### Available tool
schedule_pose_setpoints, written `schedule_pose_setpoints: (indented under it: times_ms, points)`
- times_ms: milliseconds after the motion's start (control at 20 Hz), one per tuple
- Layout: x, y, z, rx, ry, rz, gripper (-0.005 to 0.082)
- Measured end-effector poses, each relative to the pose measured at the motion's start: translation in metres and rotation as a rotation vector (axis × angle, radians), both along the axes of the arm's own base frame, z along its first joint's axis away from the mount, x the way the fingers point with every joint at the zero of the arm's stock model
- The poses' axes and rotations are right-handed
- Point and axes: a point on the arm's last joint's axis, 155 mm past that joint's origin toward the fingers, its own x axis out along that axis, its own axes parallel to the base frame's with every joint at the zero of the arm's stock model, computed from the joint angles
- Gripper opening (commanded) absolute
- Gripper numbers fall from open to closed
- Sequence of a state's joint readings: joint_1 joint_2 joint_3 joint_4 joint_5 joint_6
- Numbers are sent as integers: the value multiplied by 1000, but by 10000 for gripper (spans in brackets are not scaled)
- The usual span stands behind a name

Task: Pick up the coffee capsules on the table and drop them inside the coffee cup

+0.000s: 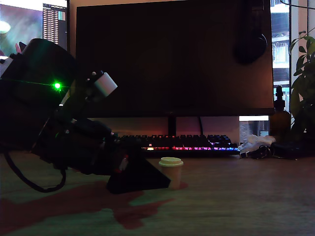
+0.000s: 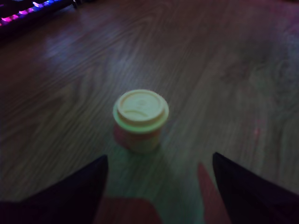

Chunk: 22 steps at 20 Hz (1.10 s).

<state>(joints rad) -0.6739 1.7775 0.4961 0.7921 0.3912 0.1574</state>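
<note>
The small cream-beige tapered cup (image 2: 140,120), wide flat rim upward, stands upright on the wood-grain counter (image 2: 224,70), just ahead of my black end effector (image 2: 159,186), whose fingers are spread wide and hold nothing. I'd judge the job now is to advance low and centred, then close on the narrowing body below the rim, which looks smooth and light, easily tipped. The cup shows in both views.
</note>
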Motion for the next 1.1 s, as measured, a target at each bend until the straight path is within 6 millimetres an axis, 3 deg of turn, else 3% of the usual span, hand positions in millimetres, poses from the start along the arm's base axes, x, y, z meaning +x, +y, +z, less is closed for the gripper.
schedule_pose_setpoints:
  times_ms: [250, 400, 850, 1100]
  points:
    - [11, -7, 4, -9, -16, 6, 651]
    - [19, -14, -8, 5, 2, 6, 651]
    - [17, -37, -5, -15, -5, -51, 649]
    - [20, -39, -5, -5, 7, -50, 553]
